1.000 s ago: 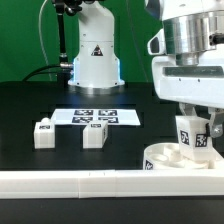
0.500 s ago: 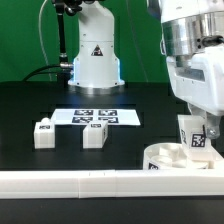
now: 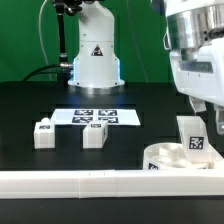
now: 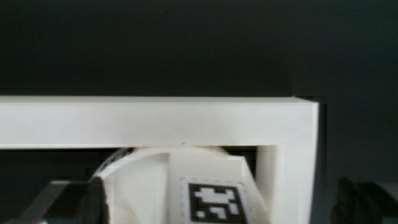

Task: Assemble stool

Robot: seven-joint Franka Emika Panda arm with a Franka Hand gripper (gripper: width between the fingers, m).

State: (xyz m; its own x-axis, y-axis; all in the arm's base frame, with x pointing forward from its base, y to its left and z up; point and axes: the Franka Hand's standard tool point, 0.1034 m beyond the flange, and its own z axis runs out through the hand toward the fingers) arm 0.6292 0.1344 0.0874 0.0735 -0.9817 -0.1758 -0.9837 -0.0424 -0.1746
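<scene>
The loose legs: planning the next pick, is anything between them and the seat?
Nothing visible. Bare table lies between the nearer loose leg and the seat; the marker board lies behind, the rail in front.

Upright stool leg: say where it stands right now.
In the exterior view, the small white blocky leg stands upright on the round white plastic seat at that view's right, just behind the long white rail.
</scene>
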